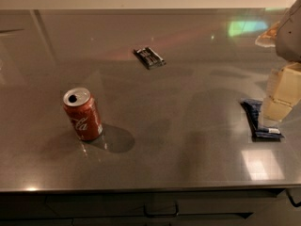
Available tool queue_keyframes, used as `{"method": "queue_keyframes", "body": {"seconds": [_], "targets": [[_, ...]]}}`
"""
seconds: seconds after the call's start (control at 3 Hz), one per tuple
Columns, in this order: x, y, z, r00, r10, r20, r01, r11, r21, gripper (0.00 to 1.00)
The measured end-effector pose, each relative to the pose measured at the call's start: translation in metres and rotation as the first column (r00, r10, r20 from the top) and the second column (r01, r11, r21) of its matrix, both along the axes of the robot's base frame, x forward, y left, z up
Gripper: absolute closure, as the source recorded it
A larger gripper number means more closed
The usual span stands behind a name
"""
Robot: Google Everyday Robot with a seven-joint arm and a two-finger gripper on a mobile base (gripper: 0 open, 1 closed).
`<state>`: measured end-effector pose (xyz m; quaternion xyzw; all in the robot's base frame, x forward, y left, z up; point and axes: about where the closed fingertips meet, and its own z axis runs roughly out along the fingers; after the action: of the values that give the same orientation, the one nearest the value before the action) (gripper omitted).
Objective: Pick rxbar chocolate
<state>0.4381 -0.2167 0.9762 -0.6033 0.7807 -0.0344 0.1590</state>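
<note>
Currently approach stage, I judge: gripper (282,95) hangs at the right edge of the table (188,149) beside a dark-blue bar (261,121), open or closed I cannot tell, rxbar chocolate (149,57) lies flat far-centre, well apart, so next move needs a reach across over it.

rxbar chocolate (149,57) far-centre; jaws right edge, above blue bar (261,121); can (83,114) left.
</note>
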Motion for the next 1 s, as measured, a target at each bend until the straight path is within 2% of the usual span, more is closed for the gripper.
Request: {"method": "queue_keyframes", "body": {"seconds": [0.33,0.67,1.0], "targets": [[0.007,0.006,0.002,0.9998,0.006,0.017,-0.006,1.000,0.010,0.00],[0.030,0.023,0.003,0.9971,0.038,0.066,-0.041,0.998,0.051,0.00],[0.075,0.040,-0.001,0.9872,0.103,0.122,-0.117,0.986,0.115,0.00]]}}
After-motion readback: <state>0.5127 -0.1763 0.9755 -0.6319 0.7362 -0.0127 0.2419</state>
